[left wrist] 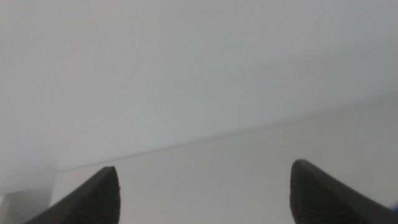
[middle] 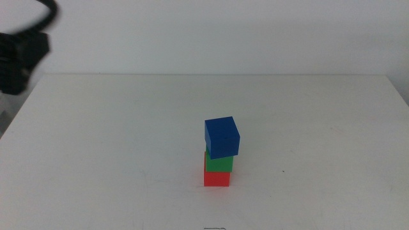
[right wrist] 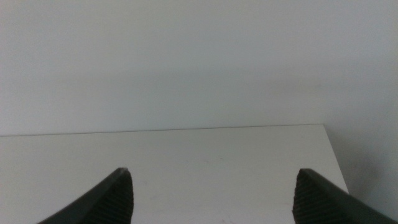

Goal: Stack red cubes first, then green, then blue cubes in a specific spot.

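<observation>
Middle view alone shows blue cube [middle: 222, 136] atop green [middle: 219, 164], red [middle: 216, 178]; wrist views: both grippers wide apart, empty.

The white table [middle: 96, 160] carries only the red cube [middle: 216, 177], which rests directly on it.

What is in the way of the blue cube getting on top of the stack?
Nothing visible. The blue cube already sits on the green cube, which sits on the red cube. Both tools are open, away from the stack.
</observation>
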